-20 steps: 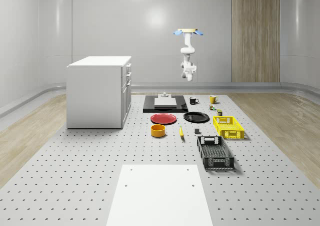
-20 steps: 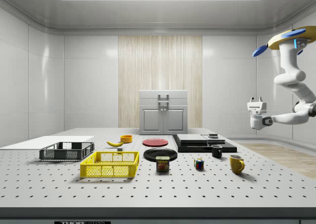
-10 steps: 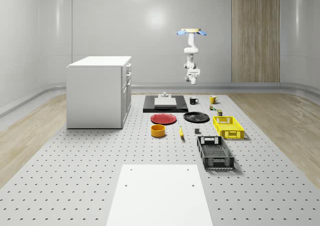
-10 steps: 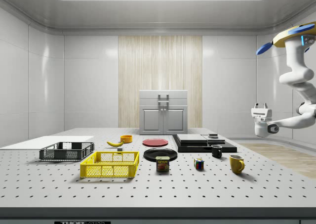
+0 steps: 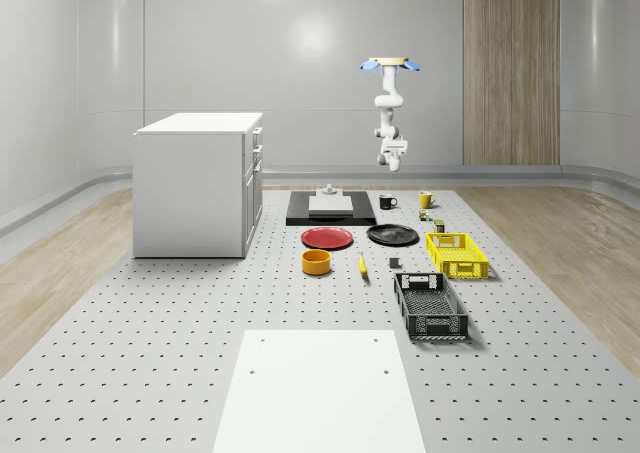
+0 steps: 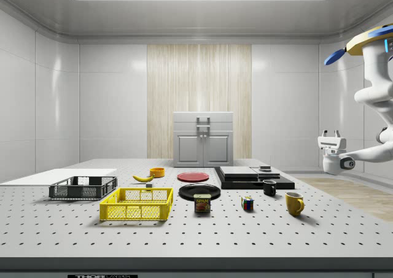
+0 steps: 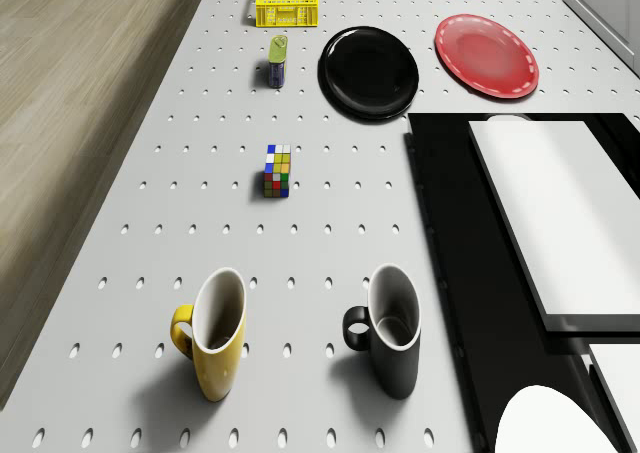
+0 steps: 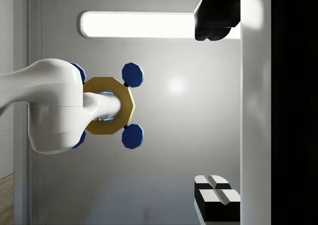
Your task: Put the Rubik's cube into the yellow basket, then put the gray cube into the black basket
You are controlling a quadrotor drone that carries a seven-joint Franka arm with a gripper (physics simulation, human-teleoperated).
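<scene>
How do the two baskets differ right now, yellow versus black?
The yellow basket is bright yellow; the black basket is dark. In the whole-scene view the yellow basket sits nearer the Rubik's cube, and the black basket lies closer to the camera. Both are mesh-walled, rectangular, upright on the table, and appear empty.

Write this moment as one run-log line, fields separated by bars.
drone: hovering beyond table's far end | gripper: open, pointing up | multicoloured Rubik's cube: on table | yellow mesh basket: empty
</scene>
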